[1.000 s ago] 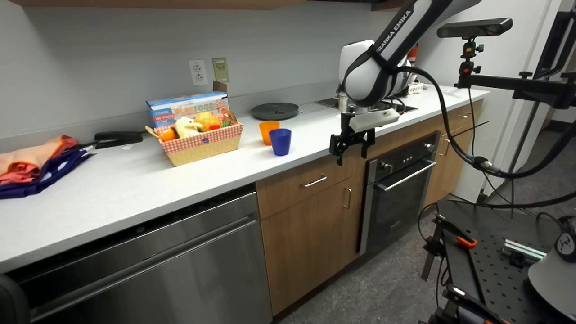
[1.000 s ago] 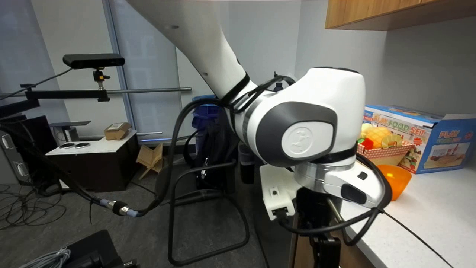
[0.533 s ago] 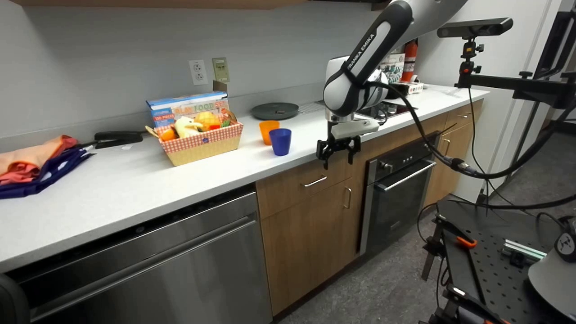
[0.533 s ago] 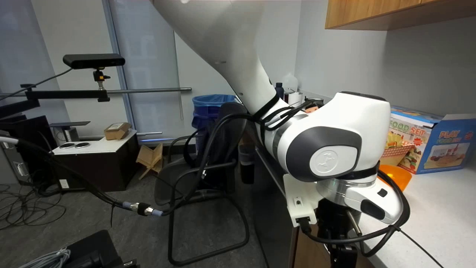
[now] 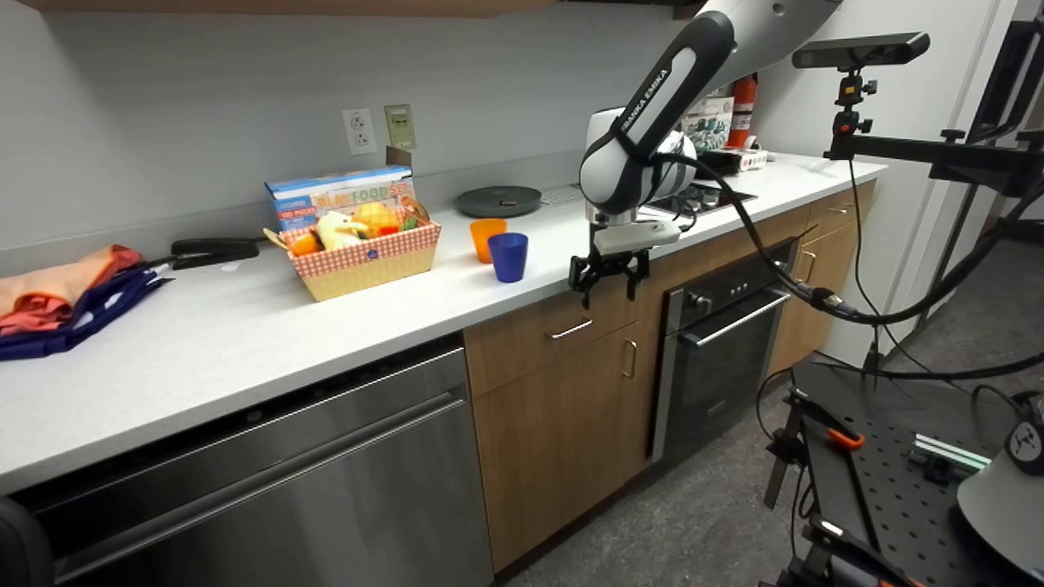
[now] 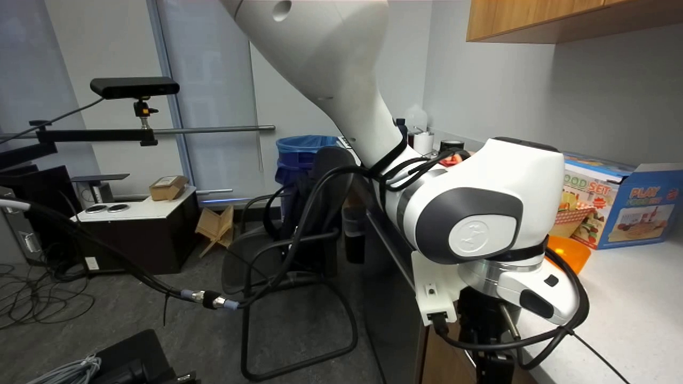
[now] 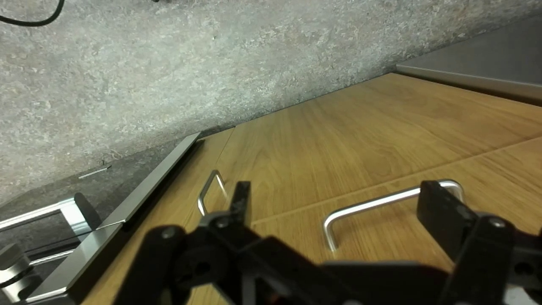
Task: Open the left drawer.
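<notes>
The drawer (image 5: 530, 338) is closed. Its front lies under the edge of the counter (image 5: 245, 350), directly above the door (image 5: 555, 424). The dishwasher (image 5: 285, 489) adjoins it at one end; the oven (image 5: 726, 375) stands beyond the other. The drawer's handle (image 5: 570, 329) is a horizontal silver bar. The upright door handle (image 5: 633, 359) sits lower and nearer the oven.

On the counter, above the drawer, the blue cup (image 5: 509, 258) stands upright near the edge. The orange cup (image 5: 486, 236) is just behind it. The plate (image 5: 499, 200) lies flat farther back. The basket (image 5: 367, 267), filled with play food (image 5: 375, 220), stands in front of the box (image 5: 351, 191), well apart from the gripper (image 5: 608, 299). In an exterior view, the arm (image 6: 331, 80) blocks much of the scene; a chair (image 6: 251, 261) stands past it.

The gripper points downward in front of the counter edge, jaws spread wide. In an exterior view it is just above the handle, offset toward the oven, and overlaps the upper part of the drawer front. In the wrist view, most of the bar appears between the fingers (image 7: 438, 212); the finger at right covers part of its end. The depth between bar and fingers cannot be determined.
</notes>
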{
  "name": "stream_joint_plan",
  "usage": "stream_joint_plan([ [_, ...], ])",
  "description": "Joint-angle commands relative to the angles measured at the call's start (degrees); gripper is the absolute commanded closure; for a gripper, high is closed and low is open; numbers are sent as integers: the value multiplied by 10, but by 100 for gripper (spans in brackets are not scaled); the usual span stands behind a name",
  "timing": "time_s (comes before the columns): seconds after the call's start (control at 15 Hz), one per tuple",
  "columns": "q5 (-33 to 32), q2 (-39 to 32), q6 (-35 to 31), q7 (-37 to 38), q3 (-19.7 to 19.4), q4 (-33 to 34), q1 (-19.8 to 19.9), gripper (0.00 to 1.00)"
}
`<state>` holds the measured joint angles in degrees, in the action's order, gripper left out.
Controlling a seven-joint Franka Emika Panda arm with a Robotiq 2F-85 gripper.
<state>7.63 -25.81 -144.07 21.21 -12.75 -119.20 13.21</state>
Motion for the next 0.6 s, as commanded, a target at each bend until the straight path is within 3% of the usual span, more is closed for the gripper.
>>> stream_joint_plan([
  [0.0, 5, -1, 2, -3, -7, 1, -7, 0],
  [0.2, 33, 8, -14, 8, 4, -16, -7, 0],
  [0.53, 42, 24, -69, 105, -11, -72, -53, 0],
])
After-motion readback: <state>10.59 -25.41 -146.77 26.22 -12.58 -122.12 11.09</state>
